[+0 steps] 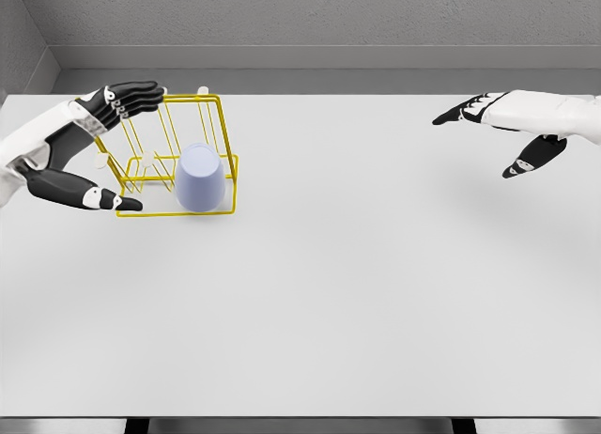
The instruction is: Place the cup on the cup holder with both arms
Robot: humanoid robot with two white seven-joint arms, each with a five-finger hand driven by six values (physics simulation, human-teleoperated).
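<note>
2 robot hands are seen: the left robot hand [94,152] brackets the yellow cup holder [218,103], apparently steadying it, fingers spread, nothing gripped; the cup [201,178] sits inverted inside; the right robot hand [512,133] hangs open, well apart.

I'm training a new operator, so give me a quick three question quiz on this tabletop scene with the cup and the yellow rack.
1. True or false: the right hand is touching the cup.
2. Which hand is at the yellow wire cup holder? A) left B) right C) neither
3. Fill in: the cup sits mouth-____ inside the holder.

Key: 1. False; it hangs open over the bare table, far from the cup. 2. A; the left hand is spread at the holder's left side. 3. down.
</note>
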